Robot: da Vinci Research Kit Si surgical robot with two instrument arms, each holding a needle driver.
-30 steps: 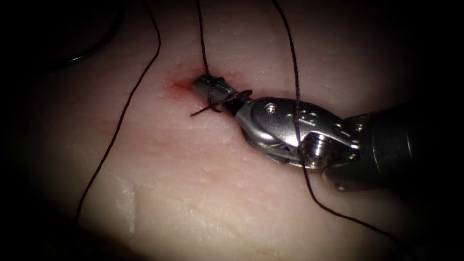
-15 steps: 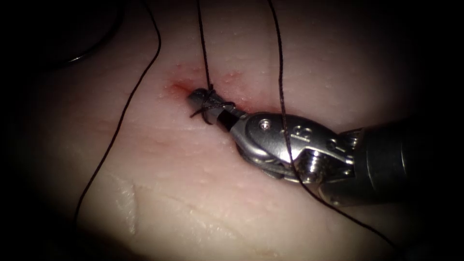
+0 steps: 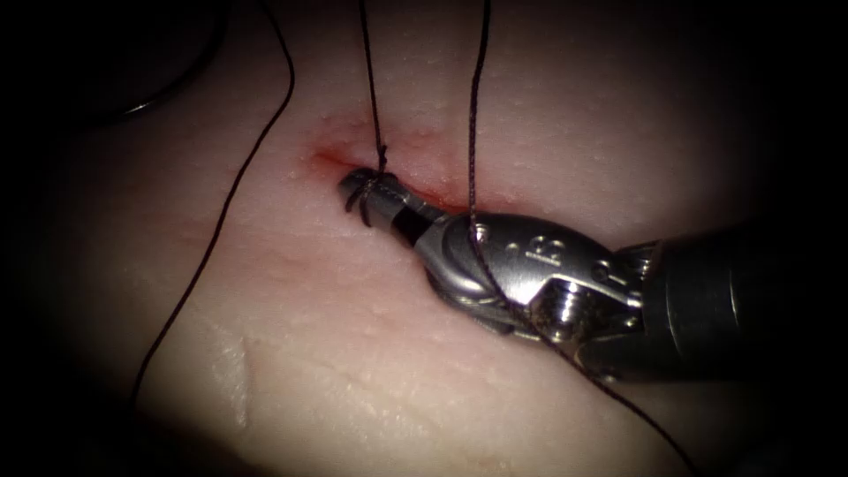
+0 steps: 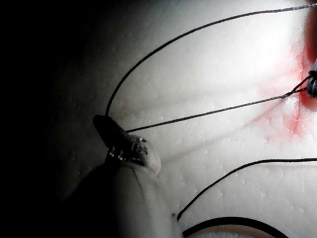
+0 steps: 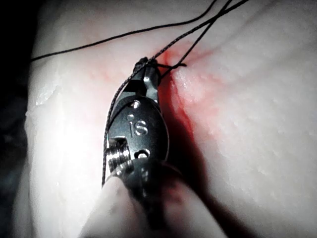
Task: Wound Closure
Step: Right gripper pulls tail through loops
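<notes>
My right tool (image 3: 353,187) comes in from the right and lies along the red cut (image 3: 329,157) in the tissue (image 3: 353,353). Its jaws are shut on a short thread end, with loops of thread (image 3: 382,181) wound round them. One strand rises from the loops. A second strand (image 3: 473,132) crosses the tool's wrist. The right wrist view shows the same tool (image 5: 147,67) and thread (image 5: 171,49). My left tool (image 4: 103,123) is shut on the thread (image 4: 208,113), which runs taut to the cut. A thin dark curve (image 3: 146,106), apparently the needle, lies free on the tissue, far left.
A long slack strand (image 3: 225,203) snakes down the tissue left of the cut. Red fluid (image 5: 173,94) stains the tissue around the cut. A pale ridge (image 3: 234,371) marks the tissue's near left part.
The loops have slid toward the right tool's jaw tips and drawn tight, and the tail sticking out is shorter. The right tool shifted slightly left and down. The strand across its wrist swung left.
</notes>
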